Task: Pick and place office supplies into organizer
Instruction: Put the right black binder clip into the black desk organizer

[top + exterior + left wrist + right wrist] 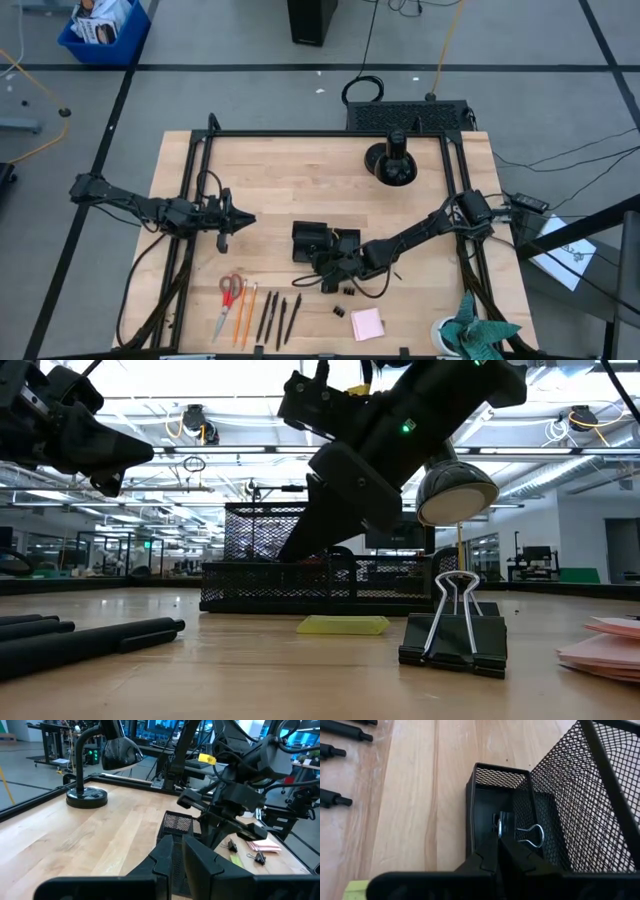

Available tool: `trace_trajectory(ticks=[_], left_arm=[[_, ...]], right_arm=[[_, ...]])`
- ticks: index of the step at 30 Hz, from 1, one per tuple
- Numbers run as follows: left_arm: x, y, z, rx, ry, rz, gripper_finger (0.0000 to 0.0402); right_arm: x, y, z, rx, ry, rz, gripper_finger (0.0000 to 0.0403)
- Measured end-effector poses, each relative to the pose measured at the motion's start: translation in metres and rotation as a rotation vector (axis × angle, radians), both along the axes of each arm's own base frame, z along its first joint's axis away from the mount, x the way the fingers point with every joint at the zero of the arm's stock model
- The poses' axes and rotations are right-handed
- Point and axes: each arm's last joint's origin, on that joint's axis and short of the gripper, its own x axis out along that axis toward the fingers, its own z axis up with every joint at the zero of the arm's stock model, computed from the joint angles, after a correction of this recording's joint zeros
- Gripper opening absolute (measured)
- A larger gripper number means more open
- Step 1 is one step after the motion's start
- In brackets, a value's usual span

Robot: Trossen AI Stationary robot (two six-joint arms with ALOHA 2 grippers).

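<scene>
One clip [520, 831] sits in the tray's [305, 236] small bin, under my right claw [499, 851], pinched on its wire loop. I should release low, then lift straight. Left claw [226, 222] waits, narrow, empty.

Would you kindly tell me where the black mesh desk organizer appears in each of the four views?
High view: black mesh desk organizer at table centre.
Low view: centre, behind the yellow piece, organizer.
Left wrist view: centre, organizer.
Right wrist view: fills the right side, organizer.
Shared landmark: the right arm's hand over it.
</scene>
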Motion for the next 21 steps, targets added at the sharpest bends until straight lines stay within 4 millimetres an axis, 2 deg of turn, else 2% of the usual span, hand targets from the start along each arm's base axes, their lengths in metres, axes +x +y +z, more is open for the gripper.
trace_trajectory(ticks=[16, 21], left_arm=[[0.0, 0.0, 0.0, -0.001, 0.0, -0.001, 0.0044], [0.0, -0.0001, -0.0001, 0.001, 0.001, -0.003, 0.0044]], right_arm=[[0.0003, -0.0011, -0.0005, 0.034, 0.003, -0.006, 0.0024], [-0.0001, -0.0019, 0.0073, 0.018, -0.015, 0.006, 0.0041]])
